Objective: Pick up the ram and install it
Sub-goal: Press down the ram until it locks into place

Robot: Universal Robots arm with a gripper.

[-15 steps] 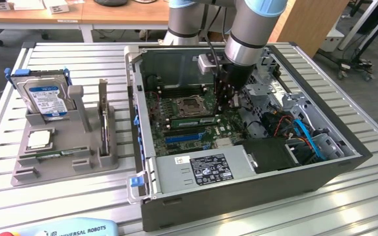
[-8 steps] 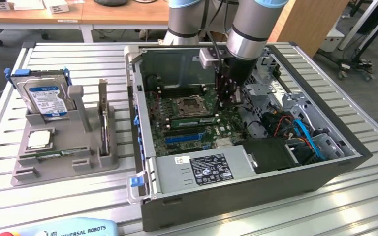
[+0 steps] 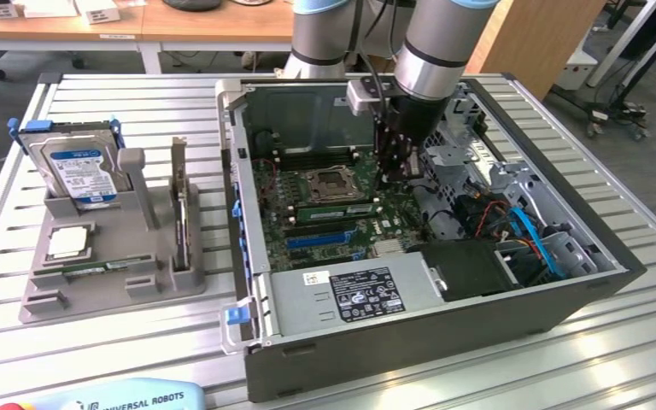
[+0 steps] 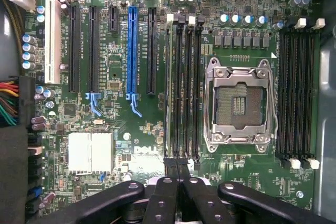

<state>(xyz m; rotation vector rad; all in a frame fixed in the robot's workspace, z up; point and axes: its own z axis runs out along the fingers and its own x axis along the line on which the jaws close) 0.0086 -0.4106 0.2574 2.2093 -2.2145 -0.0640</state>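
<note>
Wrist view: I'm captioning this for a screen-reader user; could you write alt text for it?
A shut black tool hangs over a green computer motherboard, its tips at the end of a bank of long memory slots. Beside the slots is an empty silver processor socket; a blue expansion slot stands out.

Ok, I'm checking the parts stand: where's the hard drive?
The hard drive stands upright in the grey stand, on the exterior view's left of the computer case.
</note>
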